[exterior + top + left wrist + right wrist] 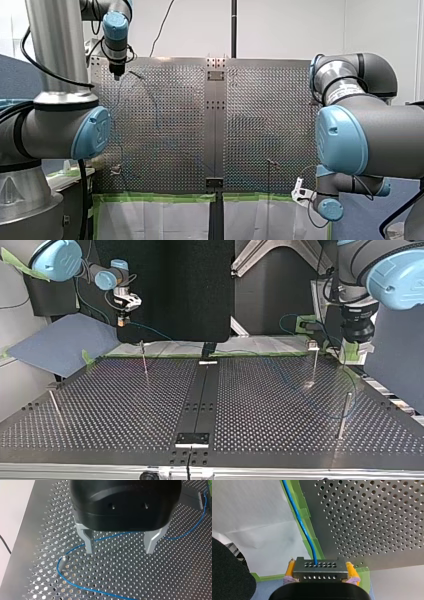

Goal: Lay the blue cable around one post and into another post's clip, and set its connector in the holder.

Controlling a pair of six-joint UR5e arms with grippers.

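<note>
Wrist view, left: black left end effector [119, 551], metal fingers spread, above perforated metal bench [120, 575]; thin blue cable [75, 548] curving round slim metal post [64, 559]. Wrist view, right: yellow-padded right end effector [320, 570] pinching grey perforated connector [319, 576].

Blue cable [300, 520]: thin, slack, bent around a post [64, 559] on the desk [125, 577], apparently touching it. Connector [320, 567], a perforated metal block, clamped level in right tool [321, 573], beyond the desk's edge.

Green tape [160, 197] edges the perforated table [265, 125]; white sheeting [150, 220] lies just beyond. A grey-blue sheet [60, 342] sits beside one corner.
</note>
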